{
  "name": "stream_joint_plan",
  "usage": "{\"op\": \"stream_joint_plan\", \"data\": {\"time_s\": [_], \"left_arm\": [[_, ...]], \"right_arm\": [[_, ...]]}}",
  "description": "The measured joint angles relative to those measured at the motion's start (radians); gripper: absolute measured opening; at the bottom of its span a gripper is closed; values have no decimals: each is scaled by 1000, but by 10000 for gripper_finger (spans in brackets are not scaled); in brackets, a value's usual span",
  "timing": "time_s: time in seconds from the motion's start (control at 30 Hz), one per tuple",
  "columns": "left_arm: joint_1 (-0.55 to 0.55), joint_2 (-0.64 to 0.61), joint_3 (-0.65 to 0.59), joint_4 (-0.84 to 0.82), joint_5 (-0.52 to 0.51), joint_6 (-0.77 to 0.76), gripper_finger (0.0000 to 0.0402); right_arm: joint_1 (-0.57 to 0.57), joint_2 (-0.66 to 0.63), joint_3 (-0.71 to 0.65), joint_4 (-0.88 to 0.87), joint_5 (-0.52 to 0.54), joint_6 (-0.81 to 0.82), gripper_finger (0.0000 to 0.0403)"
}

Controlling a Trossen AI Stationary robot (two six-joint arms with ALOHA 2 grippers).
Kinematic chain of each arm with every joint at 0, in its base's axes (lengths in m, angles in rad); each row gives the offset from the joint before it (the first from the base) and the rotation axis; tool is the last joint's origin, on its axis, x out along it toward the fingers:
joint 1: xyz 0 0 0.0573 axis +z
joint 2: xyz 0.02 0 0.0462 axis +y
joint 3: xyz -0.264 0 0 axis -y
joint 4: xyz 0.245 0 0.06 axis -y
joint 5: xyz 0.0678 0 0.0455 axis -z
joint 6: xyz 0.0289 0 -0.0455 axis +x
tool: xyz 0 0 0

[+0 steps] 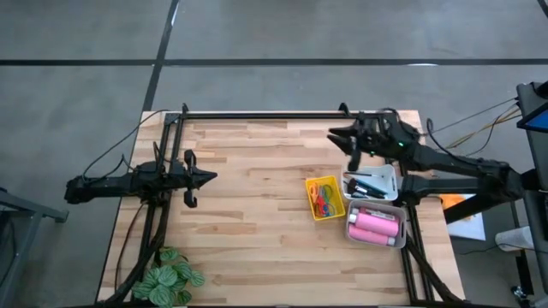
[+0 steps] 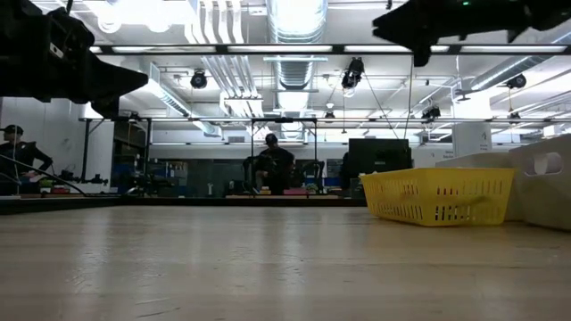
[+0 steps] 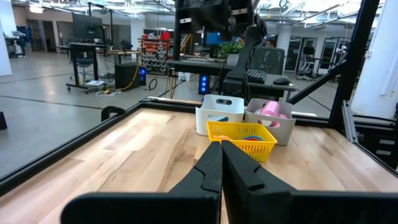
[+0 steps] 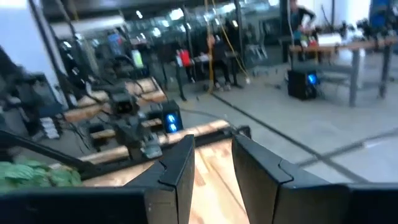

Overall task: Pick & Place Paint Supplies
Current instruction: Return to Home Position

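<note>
I can't tell the scissors (image 1: 324, 196) apart: they lie as one coloured tangle in the yellow bin (image 1: 311, 204). Just beside it, pink bottles (image 1: 374, 225) fill a white tray (image 1: 349, 231). Dark brushes (image 1: 368, 185), hard to make out, lie in a second tray (image 1: 395, 181). My right gripper (image 1: 336, 135) hangs spread beyond the trays. The left gripper (image 1: 210, 177), pressed together, sits well apart. A plant (image 1: 169, 278) marks its near corner.

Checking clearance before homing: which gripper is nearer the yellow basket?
Right. In the high view the right gripper is just up-picture of the yellow basket; the left gripper is far across the table to its left.
</note>
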Motion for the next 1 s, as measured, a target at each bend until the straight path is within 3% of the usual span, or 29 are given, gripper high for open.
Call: {"op": "stream_joint_plan", "data": {"time_s": [0.3, 0.6, 1.0], "left_arm": [[0, 1, 0, 0, 0, 0, 0], [0, 1, 0, 0, 0, 0, 0], [0, 1, 0, 0, 0, 0, 0]], "right_arm": [[75, -228, -186, 107, -1, 9, 107], [78, -382, -329, 120, 7, 84, 107], [77, -687, -562, 286, 6, 95, 107]]}}
